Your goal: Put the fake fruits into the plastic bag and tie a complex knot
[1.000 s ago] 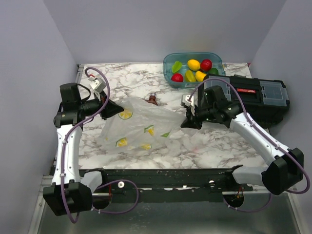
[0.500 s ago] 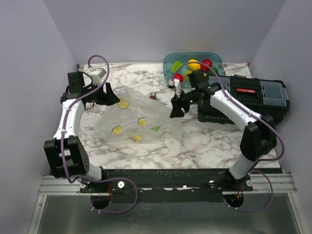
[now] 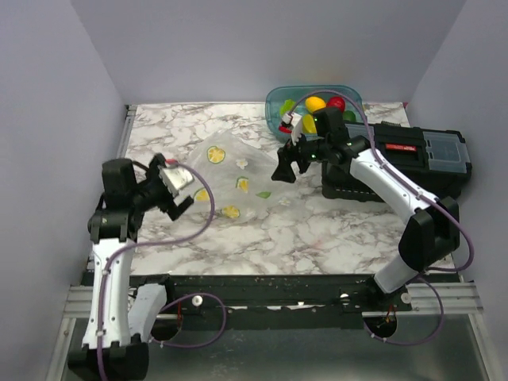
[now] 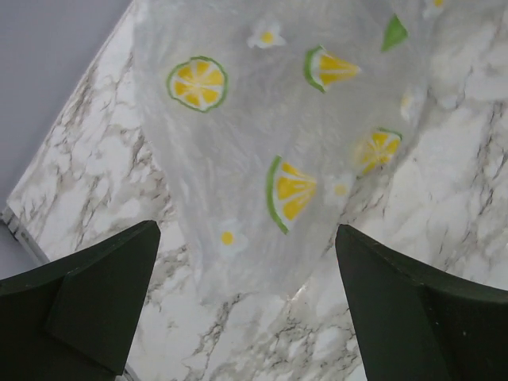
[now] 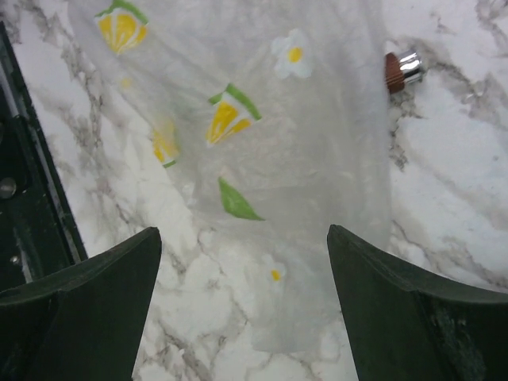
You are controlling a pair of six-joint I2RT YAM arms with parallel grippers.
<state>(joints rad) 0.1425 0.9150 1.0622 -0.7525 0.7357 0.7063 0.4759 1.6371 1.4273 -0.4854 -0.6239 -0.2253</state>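
The plastic bag (image 3: pixel 242 178), clear film printed with citrus slices, lies flat on the marble table with nothing holding it. The bag (image 4: pixel 262 143) fills the upper half of the left wrist view, and the bag (image 5: pixel 278 151) lies under the right wrist camera. My left gripper (image 3: pixel 176 194) stands open just off its near left corner, and the left gripper (image 4: pixel 246 317) has the bag's end and marble in view between its fingers. My right gripper (image 3: pixel 284 171) hovers open over the bag's right edge; under the right gripper (image 5: pixel 246 309) lies the film's end. The fake fruits (image 3: pixel 315 104) sit in the teal tub (image 3: pixel 274 99). No knot shows.
A black toolbox (image 3: pixel 413 155) stands at the right, close beside the right arm. A small brown and silver object (image 5: pixel 401 70) lies on the marble by the bag's edge. The marble table (image 3: pixel 333 230) ends at a black rail along the near side.
Both grippers have opened and let go of the bag, which has dropped flat. The left arm has drawn back to the near left. The right gripper moved up toward the tub.
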